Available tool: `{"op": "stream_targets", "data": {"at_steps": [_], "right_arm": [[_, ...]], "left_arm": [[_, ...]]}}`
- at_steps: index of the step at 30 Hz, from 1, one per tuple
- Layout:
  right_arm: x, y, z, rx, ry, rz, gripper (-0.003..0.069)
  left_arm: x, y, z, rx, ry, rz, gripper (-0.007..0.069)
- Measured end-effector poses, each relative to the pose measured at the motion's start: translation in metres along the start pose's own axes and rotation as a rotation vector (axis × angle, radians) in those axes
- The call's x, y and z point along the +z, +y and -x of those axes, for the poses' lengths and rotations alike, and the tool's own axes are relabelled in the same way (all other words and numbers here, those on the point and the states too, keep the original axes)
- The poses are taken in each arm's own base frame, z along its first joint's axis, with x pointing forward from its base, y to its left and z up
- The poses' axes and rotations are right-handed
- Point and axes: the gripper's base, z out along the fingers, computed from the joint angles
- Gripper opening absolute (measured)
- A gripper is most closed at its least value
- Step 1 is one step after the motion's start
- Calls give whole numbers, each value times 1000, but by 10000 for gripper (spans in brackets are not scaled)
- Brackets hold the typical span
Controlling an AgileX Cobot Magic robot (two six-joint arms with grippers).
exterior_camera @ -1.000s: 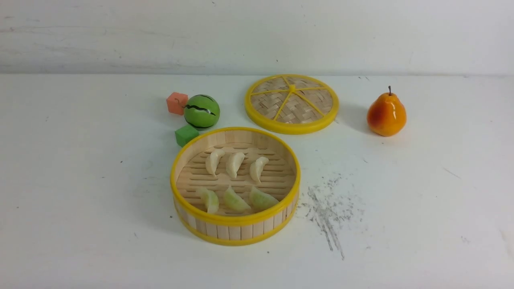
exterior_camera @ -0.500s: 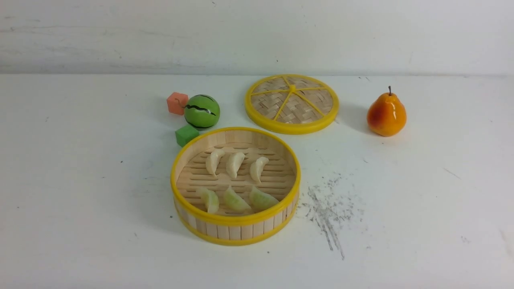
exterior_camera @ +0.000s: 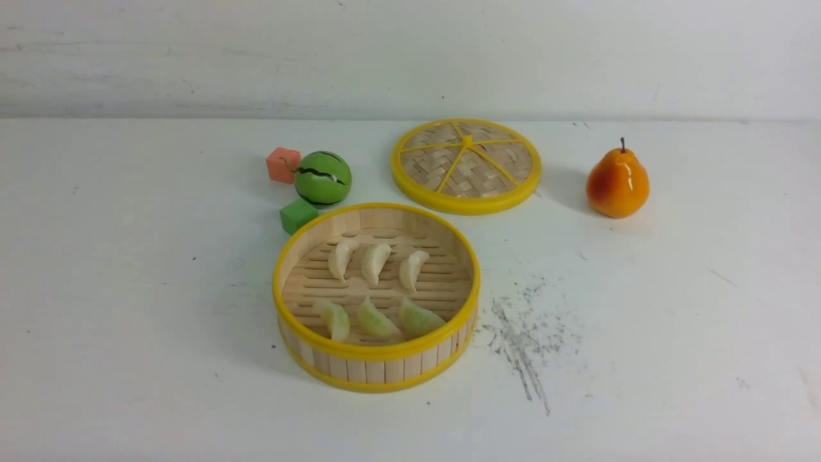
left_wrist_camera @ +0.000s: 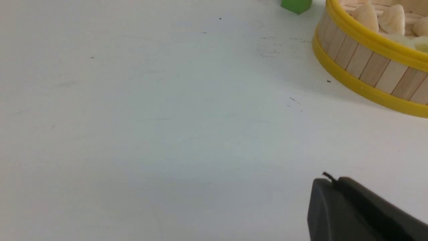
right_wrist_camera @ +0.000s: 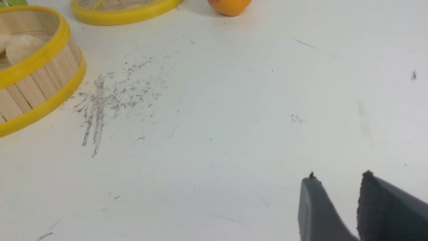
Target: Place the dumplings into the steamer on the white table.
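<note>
The dumplings all lie inside the steamer on the white table: three cream-white in the far row, three pale green in the near row, each a pleated crescent with its long axis running roughly near-to-far, tilted slightly; none is visible outside the basket, so the task appears complete and no further pick seems required; the steamer lies forward and to the right of the left gripper, and forward and to the left of the right gripper; the left arm is clearly nearer; the left gripper's fingers appear pressed together, empty; the right gripper's show a narrow gap, slightly spread, empty.
</note>
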Motion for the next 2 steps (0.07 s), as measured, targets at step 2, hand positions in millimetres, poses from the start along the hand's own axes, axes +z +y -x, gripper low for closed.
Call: {"op": "stream_targets", "data": {"at_steps": [2], "right_arm": [[0, 0, 0, 0, 0, 0, 202]], "left_arm": [[0, 0, 0, 0, 0, 0, 11]]}}
